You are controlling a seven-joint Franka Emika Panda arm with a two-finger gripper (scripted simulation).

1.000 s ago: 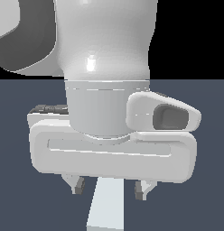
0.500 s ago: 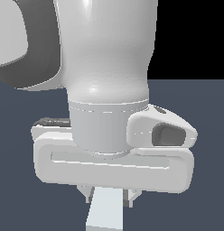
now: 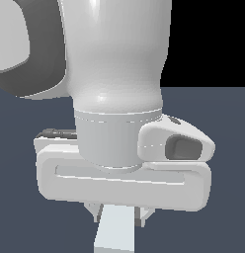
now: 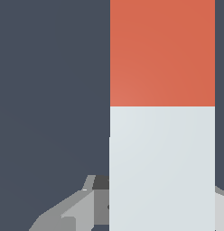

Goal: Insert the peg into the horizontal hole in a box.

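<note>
Below the big white gripper (image 3: 118, 217), at six o'clock in the exterior view, the peg (image 3: 114, 232) sits pinched between its fingers (image 3: 97, 212). Neither box nor hole shows, so blind travel could jam the orange end against the face, or the peg could twist in the grip.

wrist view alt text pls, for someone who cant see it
A long square-section peg fills most of the picture's right half, its far part orange-red and its near part pale grey-white, over a plain dark blue-grey floor. Grey parts of the gripper show on either side of its pale end, close against it; no box or hole is in view.
</note>
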